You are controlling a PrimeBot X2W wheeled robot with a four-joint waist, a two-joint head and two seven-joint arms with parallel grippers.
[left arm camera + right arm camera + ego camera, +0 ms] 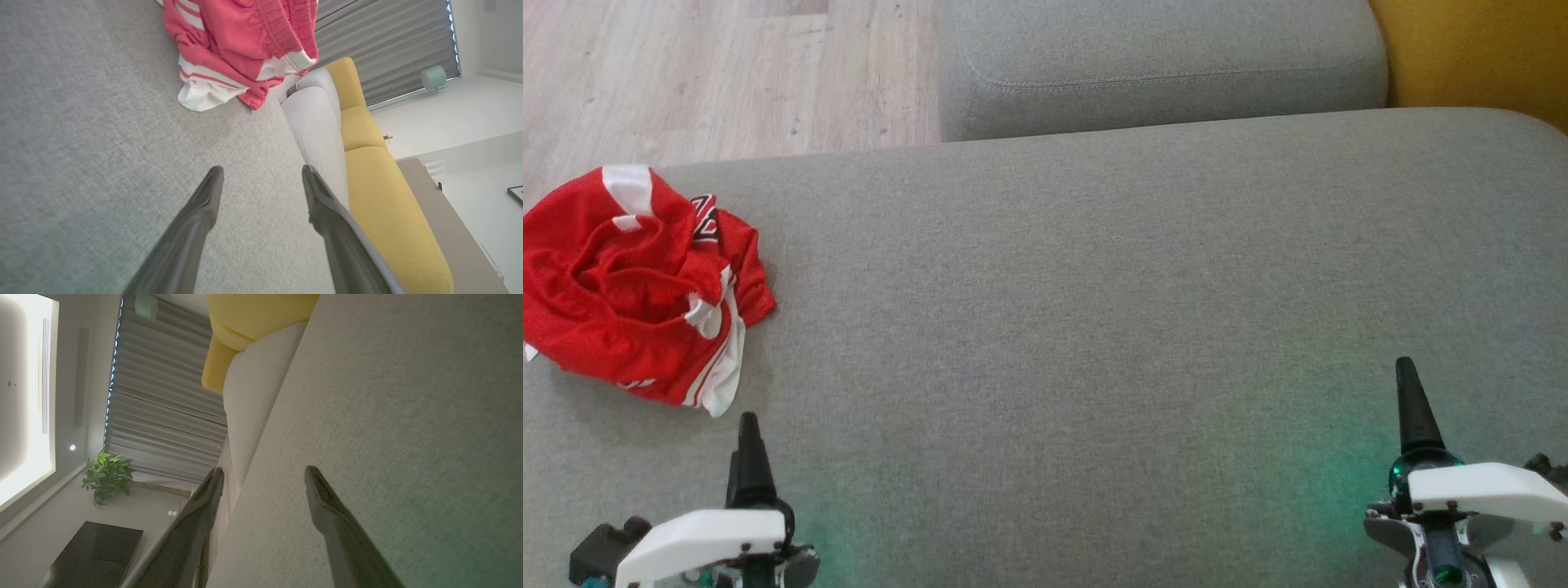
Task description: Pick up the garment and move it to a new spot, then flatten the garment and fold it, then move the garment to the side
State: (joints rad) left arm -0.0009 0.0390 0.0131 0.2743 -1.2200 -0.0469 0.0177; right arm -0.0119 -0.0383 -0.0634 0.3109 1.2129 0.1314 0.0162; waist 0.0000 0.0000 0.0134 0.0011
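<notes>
At 9 o'clock of the head view: garment, red with white trim, heaped and creased on the grey seat, hard by its left edge. Not lifted, not spread, not folded. Judged as the very start: pick-up, shift to a new spot, flattening, folding and the move aside all left to do.

At 7 o'clock: left end effector, released and bare, just short of the garment's white hem, not touching. Across at 4 o'clock: right end effector, likewise released and bare, well apart from the garment, over bare seat.

Added by the left wrist view: plain gap between the two dark fingers, garment ahead at 12 o'clock, pleated curtain and mint lamp toward 2 o'clock. Added by the right wrist view: the same wide gap with nothing in it, potted plant at 9 o'clock, dark TV screen at 7 o'clock. Given by the head view: both end effectors and the garment in one look, plus wooden floor at 11 o'clock.
</notes>
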